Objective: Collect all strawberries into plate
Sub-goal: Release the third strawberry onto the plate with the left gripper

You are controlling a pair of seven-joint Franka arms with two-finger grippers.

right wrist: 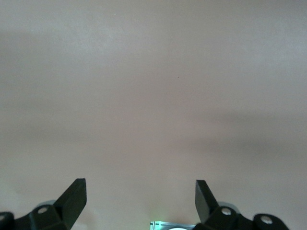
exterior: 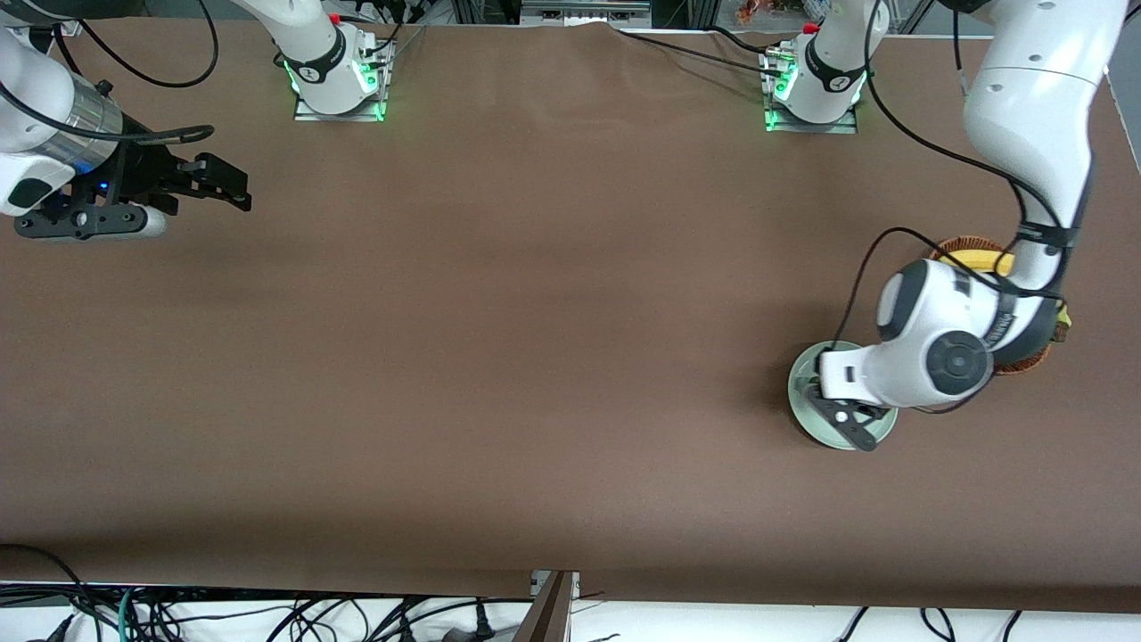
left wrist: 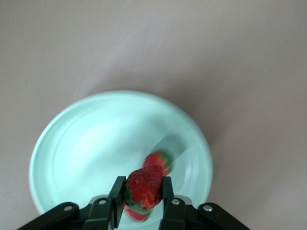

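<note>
Left tool (left wrist: 142, 199) is pinching a strawberry (left wrist: 144, 186) right over the plate (left wrist: 72, 143), lining up the drop; right tool (right wrist: 140, 197) is waiting wide open.

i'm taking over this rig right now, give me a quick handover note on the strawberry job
Left gripper: shut on a strawberry, over the plate.
Right gripper: jaws open, holding nothing, waiting over bare table at the right arm's end.
Plate: beside the wicker basket at the left arm's end, nearer the front camera than it.
Done: at least one strawberry already lies on the plate; red under the jaws may be another.
Left: release the held berry, then confirm all three are on the plate.
</note>
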